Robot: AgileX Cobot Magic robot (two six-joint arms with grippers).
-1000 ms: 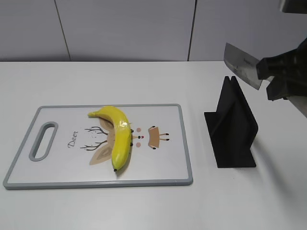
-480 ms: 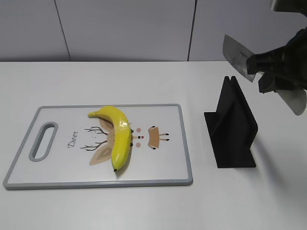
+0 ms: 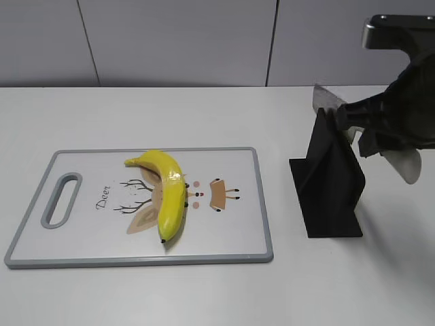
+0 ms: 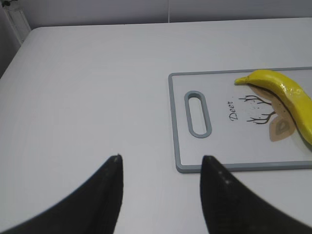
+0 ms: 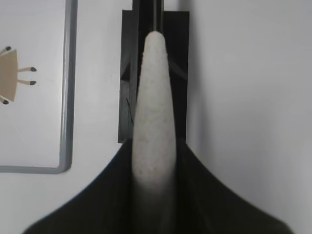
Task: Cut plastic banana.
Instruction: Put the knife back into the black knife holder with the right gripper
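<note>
The plastic banana [image 3: 170, 190], yellow and curved, lies on the white cutting board [image 3: 81, 234] and shows whole; it also shows in the left wrist view [image 4: 287, 92]. My right gripper [image 3: 380, 129] is shut on the pale handle [image 5: 153, 112] of a knife, whose grey blade [image 3: 326, 100] sits at the top slot of the black knife stand [image 3: 333, 183]. My left gripper [image 4: 161, 163] is open and empty above the bare table, just off the board's handle end. It is out of the exterior view.
The cutting board [image 4: 219, 122] has a grey rim, a handle slot [image 3: 61, 199] at its left end and a deer print. The knife stand [image 5: 178, 48] stands right of the board's right edge [image 5: 68, 97]. A grey wall runs behind the table.
My right gripper has come down and slightly left with the knife. The blade, earlier held above the stand, now meets the stand's top. The banana has not moved.
</note>
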